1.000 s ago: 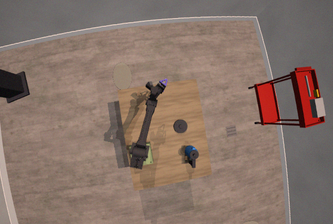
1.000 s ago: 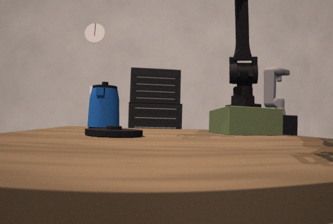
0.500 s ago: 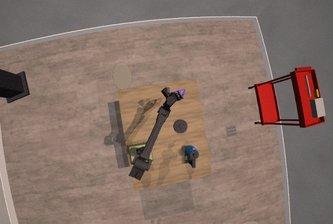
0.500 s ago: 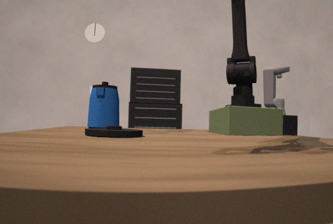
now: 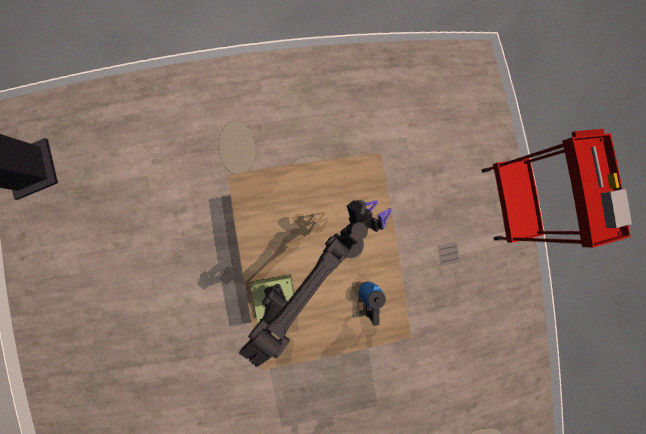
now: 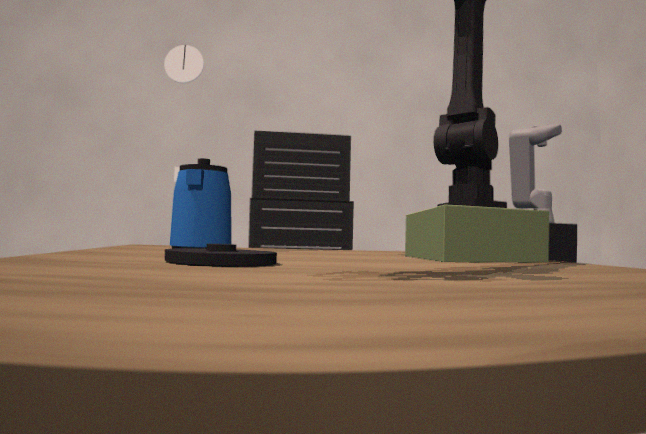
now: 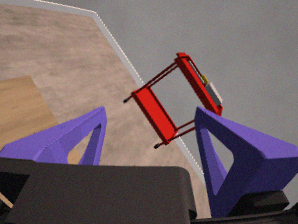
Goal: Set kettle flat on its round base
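Observation:
The blue kettle (image 5: 368, 292) (image 6: 201, 209) stands upright on the wooden table (image 5: 308, 189) (image 6: 334, 317), its dark handle (image 5: 375, 311) pointing at the table's near edge. In the side view the black round base (image 6: 220, 256) lies flat with its stud up, in front of the kettle and apart from it. In the top view my arm covers most of the base. My gripper (image 5: 379, 209) (image 7: 150, 113) is open and empty. It is high near the table's right edge, well away from the kettle, and out of the side view. In the wrist view only floor and a cart show between the purple fingers.
My arm rises from a green block (image 5: 260, 287) (image 6: 477, 232) at the table's left side. A red cart (image 5: 559, 189) (image 7: 167, 107) stands on the floor beyond the right edge. Dark slatted crates (image 6: 300, 189) and a grey fixture (image 6: 526, 163) stand behind the table.

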`<state>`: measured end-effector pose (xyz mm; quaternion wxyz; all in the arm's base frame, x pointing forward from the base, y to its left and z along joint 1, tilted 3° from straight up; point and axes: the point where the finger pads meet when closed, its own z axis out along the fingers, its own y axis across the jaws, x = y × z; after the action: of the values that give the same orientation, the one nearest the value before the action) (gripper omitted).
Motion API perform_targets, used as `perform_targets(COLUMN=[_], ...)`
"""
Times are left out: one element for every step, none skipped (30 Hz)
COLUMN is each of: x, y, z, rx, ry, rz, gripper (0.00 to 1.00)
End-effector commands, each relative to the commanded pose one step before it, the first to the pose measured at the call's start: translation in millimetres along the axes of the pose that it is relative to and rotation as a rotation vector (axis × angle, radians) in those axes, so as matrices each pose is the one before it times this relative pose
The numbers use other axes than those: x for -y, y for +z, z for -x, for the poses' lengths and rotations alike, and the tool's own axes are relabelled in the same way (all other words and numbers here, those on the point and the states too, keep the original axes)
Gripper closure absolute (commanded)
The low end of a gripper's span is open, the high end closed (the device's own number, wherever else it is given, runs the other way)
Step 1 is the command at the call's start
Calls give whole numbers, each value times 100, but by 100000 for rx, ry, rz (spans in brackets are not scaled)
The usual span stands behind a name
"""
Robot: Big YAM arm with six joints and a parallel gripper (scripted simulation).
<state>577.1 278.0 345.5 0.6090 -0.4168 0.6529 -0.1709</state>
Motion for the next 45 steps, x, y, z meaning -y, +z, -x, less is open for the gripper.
perform_targets(x=[3070,1674,763,1191,1177,1160,1141,1119,1095,1069,1042,1012,982,950,917,883,0,0,1043,634,778,742,707,671,636,601,666,630,391,413,434,402,459,0,0,-129,744,270,260,246,207,189,164,139,120], y=[-1521,-286,-373,-337,-343,-349,-353,-356,-359,-360,-361,-361,-359,-357,-353,-349,0,0,-337,-351,-331,-323,-315,-306,-296,-285,-273,-264,-264,-242,-226,-213,-208,0,0,-197,-188,-161,-147,-134,-121,-110,-96,-84,-73], z=[1223,182,-915,-302,-264,-226,-190,-155,-121,-89,-60,-32,-6,18,40,59,0,0,672,-502,105,117,126,133,139,143,744,794,-656,-295,140,136,1178,0,0,441,-881,-196,63,96,171,530,216,-203,-258], rx=[2863,640,-1127,-175,-136,-98,-62,-26,8,40,71,99,126,150,172,192,0,0,1422,-995,237,247,255,261,264,266,1220,1518,-784,-924,245,236,1948,0,0,1741,-1912,-770,9,160,487,869,281,-149,-495], ry=[11887,3396,2911,3096,3048,2997,2943,2885,2825,2762,2697,2629,2559,2486,2412,2336,0,0,2361,2067,2100,2019,1937,1854,1771,1687,1641,1554,1380,1308,1269,1186,1136,0,0,1053,880,851,790,718,648,578,506,441,382], rz=[-4004,-1984,-568,-1261,-1257,-1250,-1240,-1226,-1210,-1192,-1171,-1147,-1121,-1094,-1064,-1033,0,0,-1382,-610,-931,-895,-858,-820,-782,-744,-857,-847,-496,-457,-553,-516,-614,0,0,394,-1226,-327,-346,-380,-256,-218,-209,-185,-160], gripper=[26,26,26,26,26,26,26,26,26,26,26,26,26,26,26,26,26,26,26,26,26,26,26,26,26,26,26,26,26,26,26,26,26,26,26,26,26,26,26,26,26,26,26,26,26])
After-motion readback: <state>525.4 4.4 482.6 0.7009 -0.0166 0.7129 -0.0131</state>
